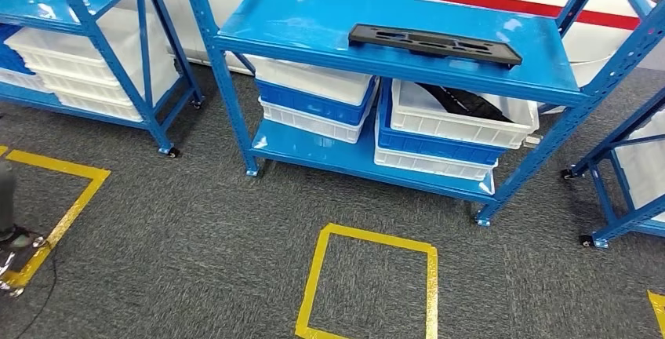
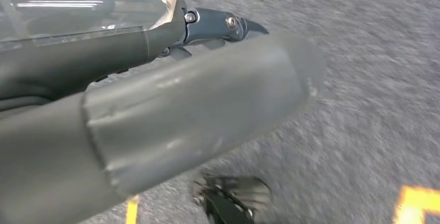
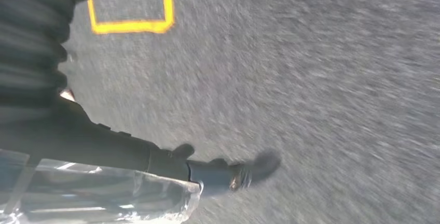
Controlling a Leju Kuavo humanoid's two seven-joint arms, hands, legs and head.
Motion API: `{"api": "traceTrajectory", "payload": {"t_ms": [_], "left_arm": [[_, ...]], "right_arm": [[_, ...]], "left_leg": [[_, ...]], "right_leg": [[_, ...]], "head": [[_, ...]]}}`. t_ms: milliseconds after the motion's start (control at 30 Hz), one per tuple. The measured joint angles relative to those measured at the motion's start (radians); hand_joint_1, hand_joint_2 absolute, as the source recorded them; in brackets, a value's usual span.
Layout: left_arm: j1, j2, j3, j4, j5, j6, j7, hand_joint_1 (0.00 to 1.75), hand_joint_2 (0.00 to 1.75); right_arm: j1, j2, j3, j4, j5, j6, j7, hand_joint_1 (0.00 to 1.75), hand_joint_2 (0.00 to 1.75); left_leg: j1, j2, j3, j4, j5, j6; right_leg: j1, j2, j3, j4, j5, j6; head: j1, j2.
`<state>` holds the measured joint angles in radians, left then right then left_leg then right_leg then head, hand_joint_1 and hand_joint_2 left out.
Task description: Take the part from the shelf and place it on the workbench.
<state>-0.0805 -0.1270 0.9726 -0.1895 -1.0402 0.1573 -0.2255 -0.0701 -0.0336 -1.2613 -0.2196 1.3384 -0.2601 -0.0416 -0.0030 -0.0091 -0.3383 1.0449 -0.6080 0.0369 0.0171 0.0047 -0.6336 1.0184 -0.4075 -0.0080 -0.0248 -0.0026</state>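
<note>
Blue steel shelving (image 1: 392, 37) stands ahead on grey carpet (image 1: 196, 253), and the part (image 1: 434, 44), a long flat black plastic piece with cut-outs, lies flat on the top shelf of the middle rack, toward its right half, with nothing touching it. Under that shelf sit stacked white and blue bins (image 1: 455, 131); the upper right white bin holds another dark piece (image 1: 466, 102), though its shape is hard to make out. A second rack (image 1: 86, 49) to the left carries more white bins and a black item on its top shelf. Yellow tape (image 1: 368, 284) marks a square on the carpet in front of the middle rack, and another taped square (image 1: 63, 190) lies to the left.

From the left wrist view, the left hand (image 2: 171, 105) hangs over the carpet, its thick grey thumb across the picture and a dark finger (image 2: 223, 24) stretched beyond it, holding nothing; the fingers seem apart, but the blur leaves that unsure. From the right wrist view, the right hand (image 3: 171, 167) also hangs above the carpet near a yellow taped square (image 3: 132, 22), one dark finger (image 3: 244, 171) extended, and nothing is in it; whether the rest are spread or curled I cannot tell.
</note>
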Motion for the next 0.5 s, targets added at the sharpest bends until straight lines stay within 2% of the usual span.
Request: {"api": "traceTrajectory", "payload": {"t_ms": [33,67,100,133,167,200,233,267,300,333,367,400,433,500], "left_arm": [[-0.005,-0.002,0.0,0.0,0.0,0.0,-0.001,0.0,0.0],[-0.007,-0.002,-0.001,0.0,0.0,0.0,-0.002,0.0,0.0],[-0.008,-0.003,-0.001,0.0,-0.001,0.0,-0.004,0.0,0.0],[-0.007,-0.003,-0.002,0.0,-0.001,0.0,-0.005,0.0,0.0],[-0.006,-0.002,-0.002,0.0,-0.001,0.0,-0.006,0.0,0.0],[-0.004,0.0,-0.002,0.0,0.0,0.0,-0.006,0.0,0.0],[-0.003,0.002,-0.002,0.0,0.001,0.0,-0.005,0.0,0.0],[-0.002,0.003,-0.001,0.0,0.002,-0.001,-0.004,0.0,0.44],[0.001,0.004,-0.001,0.0,0.003,-0.001,-0.002,0.0,0.87],[0.004,0.005,-0.001,0.0,0.003,0.0,0.001,0.0,0.87],[0.006,0.006,-0.001,0.0,0.002,0.0,0.004,0.0,0.87],[0.007,0.006,-0.001,0.001,0.001,0.0,0.007,0.0,0.44],[0.007,0.007,-0.001,0.001,0.0,0.001,0.009,0.0,0.0],[0.005,0.004,-0.001,0.001,0.0,0.002,0.012,0.0,0.0]], "right_arm": [[-0.004,-0.002,0.0,-0.001,0.0,0.0,0.0,0.0,1.75],[-0.007,-0.002,0.0,-0.002,0.0,0.0,0.0,0.0,1.75],[-0.008,-0.003,-0.001,-0.002,0.0,0.0,0.001,0.0,1.75],[-0.009,-0.001,-0.001,-0.002,0.0,0.0,0.001,0.0,1.75],[-0.007,0.0,-0.002,-0.002,0.0,0.0,0.002,0.0,1.75],[-0.005,0.002,-0.002,-0.002,-0.001,0.0,0.002,0.0,1.75],[-0.002,0.004,-0.002,-0.002,-0.001,0.0,0.003,0.0,1.75],[0.0,0.007,-0.002,-0.002,0.0,0.001,0.005,0.0,1.75],[0.002,0.009,-0.002,-0.002,0.0,0.002,0.007,0.0,1.75],[0.003,0.012,-0.003,-0.002,0.002,0.002,0.009,0.0,1.75],[0.002,0.013,-0.003,-0.002,0.005,0.003,0.011,0.0,1.75],[0.002,0.013,-0.003,-0.002,0.009,0.003,0.013,0.0,1.75],[0.001,0.013,-0.003,-0.002,0.013,0.003,0.014,0.0,1.75],[0.0,0.009,-0.002,-0.002,0.018,0.002,0.015,0.0,1.75]], "left_leg": [[0.003,0.002,-0.037,0.068,0.012,-0.003],[0.005,0.004,-0.086,0.141,0.013,-0.006],[0.006,0.005,-0.137,0.203,-0.008,-0.01],[0.009,0.005,-0.185,0.243,-0.051,-0.015],[0.011,0.006,-0.227,0.259,-0.105,-0.021],[0.014,0.006,-0.259,0.256,-0.151,-0.027],[0.017,0.006,-0.283,0.235,-0.171,-0.031],[0.018,0.006,-0.299,0.2,-0.152,-0.034],[0.02,0.006,-0.309,0.149,-0.082,-0.034],[0.02,0.006,-0.319,0.101,0.012,-0.032],[0.02,0.007,-0.322,0.061,0.095,-0.027],[0.019,0.006,-0.325,0.037,0.154,-0.022],[0.017,0.006,-0.327,0.03,0.175,-0.018],[0.017,0.005,-0.32,0.022,0.174,-0.011]], "right_leg": [[-0.002,0.001,0.017,-0.001,-0.008,-0.012],[-0.005,0.002,0.033,-0.002,-0.016,-0.024],[-0.004,0.003,0.044,-0.003,-0.026,-0.032],[-0.005,0.005,0.055,-0.003,-0.037,-0.037],[-0.006,0.009,0.067,-0.003,-0.049,-0.039],[-0.008,0.013,0.081,-0.003,-0.062,-0.036],[-0.011,0.016,0.097,-0.003,-0.075,-0.032],[-0.013,0.018,0.113,-0.002,-0.089,-0.027],[-0.015,0.02,0.125,-0.003,-0.103,-0.022],[-0.015,0.022,0.135,-0.001,-0.116,-0.017],[-0.013,0.024,0.139,0.001,-0.129,-0.011],[-0.009,0.025,0.14,0.002,-0.14,-0.004],[-0.006,0.027,0.141,0.002,-0.147,0.002],[0.0,0.025,0.145,-0.002,-0.156,0.012]], "head": [[0.0,0.0],[-0.001,0.0],[-0.001,0.0],[-0.002,0.0],[-0.001,0.0],[-0.002,0.0],[-0.002,0.0],[-0.002,0.0],[-0.003,0.0],[-0.003,0.0],[-0.003,0.0],[-0.002,0.0],[0.0,0.0],[0.003,0.0]]}}
